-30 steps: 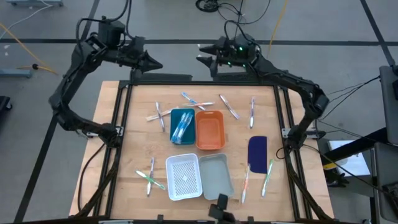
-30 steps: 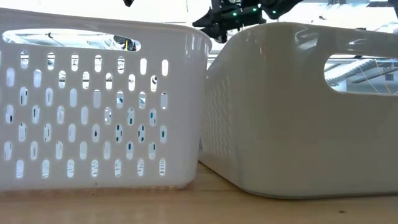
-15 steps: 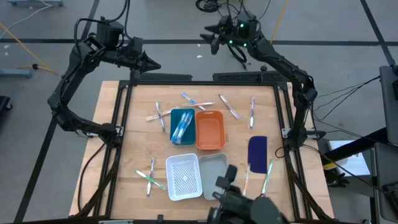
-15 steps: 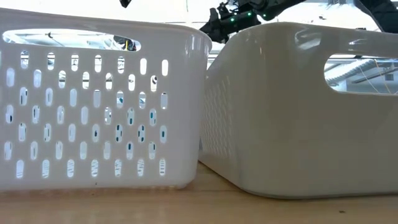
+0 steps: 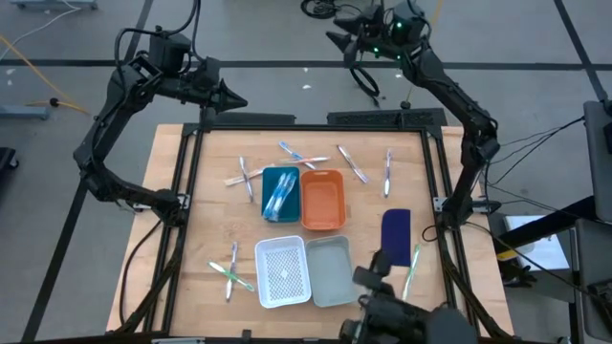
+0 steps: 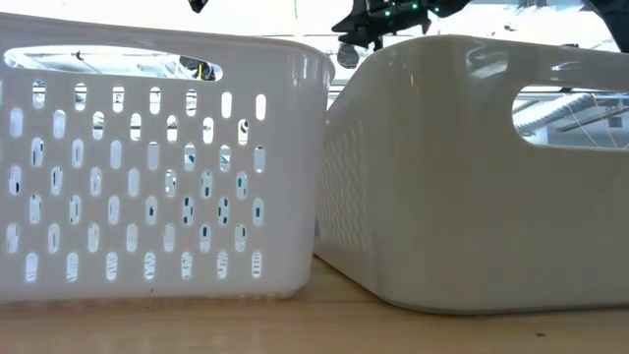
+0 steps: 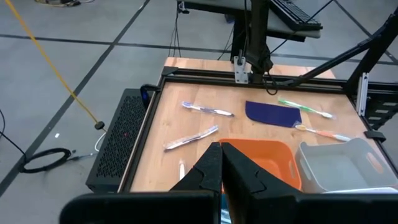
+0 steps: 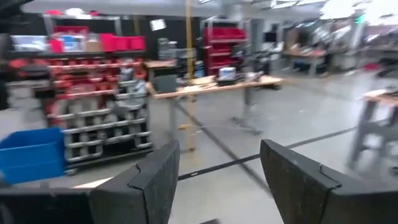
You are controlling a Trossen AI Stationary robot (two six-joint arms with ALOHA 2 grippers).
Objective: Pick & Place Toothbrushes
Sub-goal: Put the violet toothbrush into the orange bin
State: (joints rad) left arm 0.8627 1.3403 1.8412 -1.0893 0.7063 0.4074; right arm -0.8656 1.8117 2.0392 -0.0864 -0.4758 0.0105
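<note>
Several toothbrushes lie loose on the wooden table: a crossed pair [image 5: 244,178], more toward the far edge [image 5: 302,155] [image 5: 352,164] [image 5: 387,172], and others near the front [image 5: 229,271] [image 5: 411,271]. More lie in the blue tray [image 5: 280,191]. Some loose ones [image 7: 207,110] also show in the left wrist view. My left gripper [image 5: 236,98] hangs shut and holds nothing, high over the table's far left corner. My right gripper [image 5: 335,34] is open and holds nothing, raised beyond the far edge; its fingers [image 8: 149,174] point out into the room.
An orange tray [image 5: 322,199] stands beside the blue one. A white perforated basket [image 5: 283,271] and a grey basket [image 5: 332,269] stand at the front. A dark blue flat piece [image 5: 396,231] lies on the right. A dark rounded shape [image 5: 397,320] reaches over the near edge.
My right gripper has risen and swung away from the table, out past the far edge, staying open with nothing in it. A dark shape has come in over the near edge and now covers part of the front right toothbrushes.
</note>
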